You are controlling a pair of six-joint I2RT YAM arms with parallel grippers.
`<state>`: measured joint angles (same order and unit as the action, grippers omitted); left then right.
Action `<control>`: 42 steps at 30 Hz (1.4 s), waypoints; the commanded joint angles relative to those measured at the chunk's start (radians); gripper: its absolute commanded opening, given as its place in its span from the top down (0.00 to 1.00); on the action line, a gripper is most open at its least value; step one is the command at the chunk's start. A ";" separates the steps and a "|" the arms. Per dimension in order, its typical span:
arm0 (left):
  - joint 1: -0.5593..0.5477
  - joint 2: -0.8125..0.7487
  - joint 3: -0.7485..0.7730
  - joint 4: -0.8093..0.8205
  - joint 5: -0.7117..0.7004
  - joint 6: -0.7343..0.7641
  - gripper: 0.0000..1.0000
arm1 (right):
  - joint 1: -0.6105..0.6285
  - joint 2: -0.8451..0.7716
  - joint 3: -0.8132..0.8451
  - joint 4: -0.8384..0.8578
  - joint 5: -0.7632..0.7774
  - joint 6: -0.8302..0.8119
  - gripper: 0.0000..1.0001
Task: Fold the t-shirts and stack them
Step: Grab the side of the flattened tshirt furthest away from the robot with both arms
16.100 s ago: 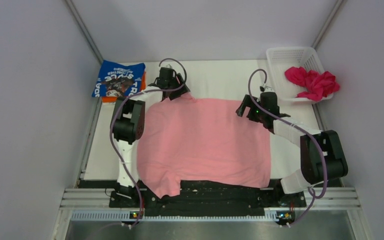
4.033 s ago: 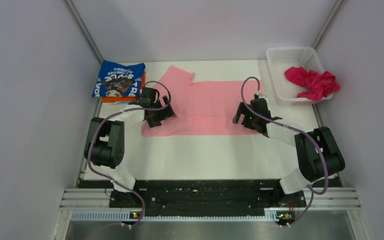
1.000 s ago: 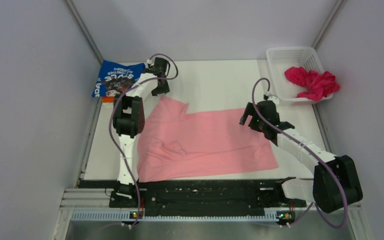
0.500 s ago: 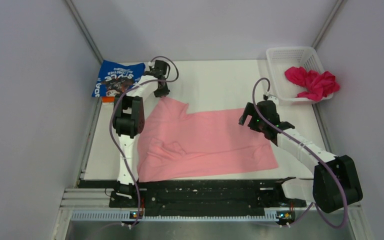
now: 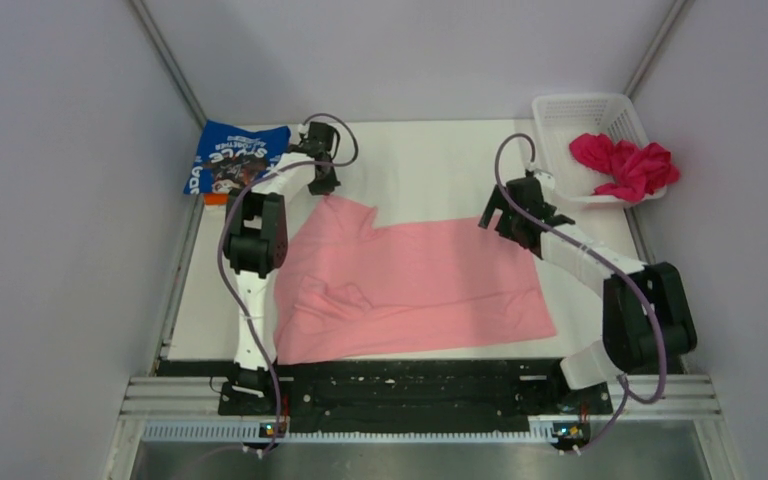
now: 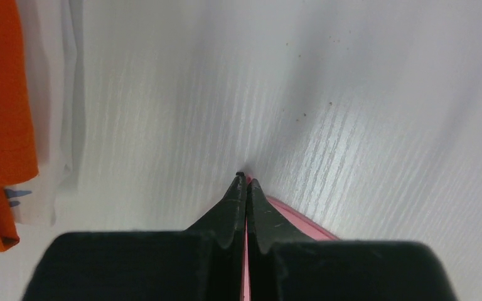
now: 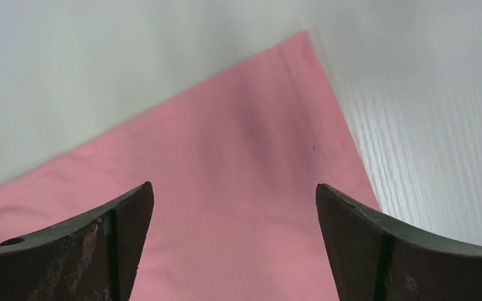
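The light pink t-shirt (image 5: 410,285) lies folded and rumpled across the middle of the table. My left gripper (image 5: 322,186) (image 6: 245,182) is shut on its far left corner, and a thin strip of pink cloth (image 6: 301,219) shows between and beside the black fingers. My right gripper (image 5: 505,218) (image 7: 233,185) hovers open above the shirt's far right corner (image 7: 226,125), holding nothing. The blue t-shirt (image 5: 238,157) with white lettering lies folded on the orange one (image 5: 218,198) (image 6: 0,94) at the far left. The magenta t-shirt (image 5: 625,163) sits crumpled in the basket.
The white lattice basket (image 5: 560,115) stands at the far right corner. Grey walls close in on the table at left, right and back. Bare white tabletop (image 5: 430,160) lies beyond the pink shirt.
My left gripper has shut on the pink shirt's far left corner. My right arm has swung its gripper a little farther back, over the shirt's far right corner.
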<state>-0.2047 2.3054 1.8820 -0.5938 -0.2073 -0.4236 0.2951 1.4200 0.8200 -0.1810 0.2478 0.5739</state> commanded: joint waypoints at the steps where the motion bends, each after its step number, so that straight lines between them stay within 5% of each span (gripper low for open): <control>1: -0.012 -0.086 -0.081 0.022 0.075 0.025 1.00 | -0.041 0.156 0.193 -0.028 0.122 -0.045 0.02; 14: -0.047 -0.346 -0.318 0.140 0.106 0.055 1.00 | -0.116 0.527 0.510 -0.113 0.201 -0.112 0.19; 31: -0.075 -0.511 -0.508 0.172 0.100 0.022 1.00 | -0.118 0.459 0.380 -0.067 0.163 -0.105 0.47; 38: -0.081 -0.550 -0.550 0.180 0.102 0.013 1.00 | -0.118 0.461 0.389 -0.028 0.149 -0.133 0.93; 42: -0.088 -0.592 -0.577 0.183 0.097 0.013 1.00 | -0.117 0.435 0.385 0.004 0.132 -0.176 1.00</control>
<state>-0.2832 1.7958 1.3308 -0.4500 -0.1116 -0.3981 0.1802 1.9179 1.2095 -0.2363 0.3916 0.4446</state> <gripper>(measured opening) 0.010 0.013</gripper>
